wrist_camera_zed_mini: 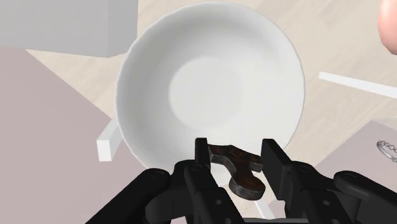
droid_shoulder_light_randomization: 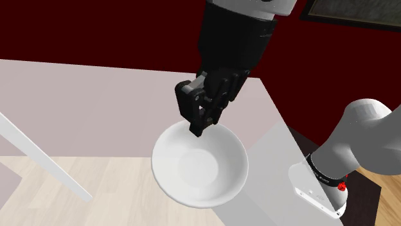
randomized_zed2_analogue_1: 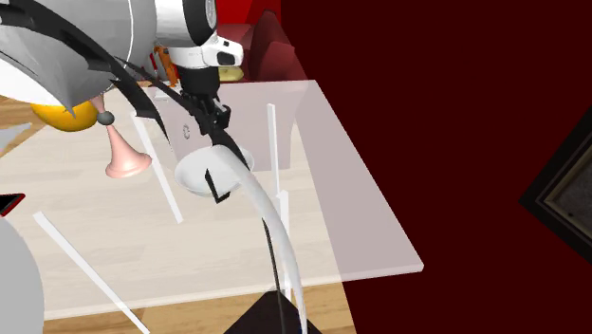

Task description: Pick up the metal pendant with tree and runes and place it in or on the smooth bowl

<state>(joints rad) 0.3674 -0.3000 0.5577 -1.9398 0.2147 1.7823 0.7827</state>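
My black gripper [wrist_camera_zed_mini: 235, 153] is shut on the dark metal pendant [wrist_camera_zed_mini: 240, 168], which lies clasped between the two fingers. Right under it stands the smooth white bowl [wrist_camera_zed_mini: 210, 76], with the pendant hanging over the bowl's near rim. From the shoulder view the gripper [droid_shoulder_light_randomization: 198, 128] points down at the far edge of the bowl [droid_shoulder_light_randomization: 200, 165], its fingertips just above the rim. The second exterior view has the gripper [randomized_zed2_analogue_1: 220, 128] directly above the bowl [randomized_zed2_analogue_1: 204, 173]. Whether the pendant touches the bowl, I cannot tell.
The bowl sits on a pale, see-through table [randomized_zed2_analogue_1: 342, 190] whose edge runs close to it. A pink vase-like piece [randomized_zed2_analogue_1: 123, 157] and an orange ball [randomized_zed2_analogue_1: 64, 114] stand beyond. White slats [randomized_zed2_analogue_1: 275, 142] rise nearby. A small chain-like item [wrist_camera_zed_mini: 387, 147] lies beside the gripper.
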